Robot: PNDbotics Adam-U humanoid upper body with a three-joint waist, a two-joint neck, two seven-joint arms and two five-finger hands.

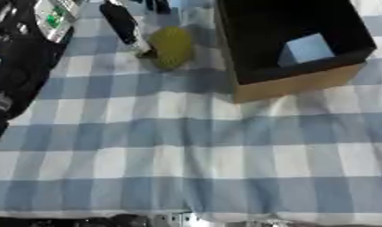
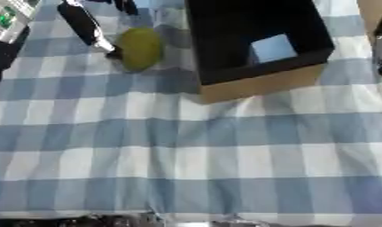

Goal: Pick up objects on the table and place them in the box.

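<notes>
A table (image 1: pixel 186 150) covered in a blue-and-white checked cloth fills most of both views. Toward the far right stands a cardboard box (image 1: pixel 298 86), open at the top, dark inside, its tan front wall facing the camera and set slightly askew. Inside it, against the near right corner, lies a pale blue block (image 1: pixel 306 48), tilted. Just left of the box, apart from its wall, a yellow-green rounded object (image 1: pixel 172 46) rests on the cloth. A slim black finger of the left hand, with a silvery end (image 1: pixel 124 24), is held slanted beside it, its lower tip touching or almost touching the rounded object's left side. At the upper left corner a white device with a green patch (image 1: pixel 52 17) sits at the cloth's edge, next to dark robot parts (image 1: pixel 19 66) that run down the left border. These seem to belong to the left arm, and the left hand is held wide open above the cloth. At the right edge of the right eye view a dark shape shows, too unclear to name as the right hand
</notes>
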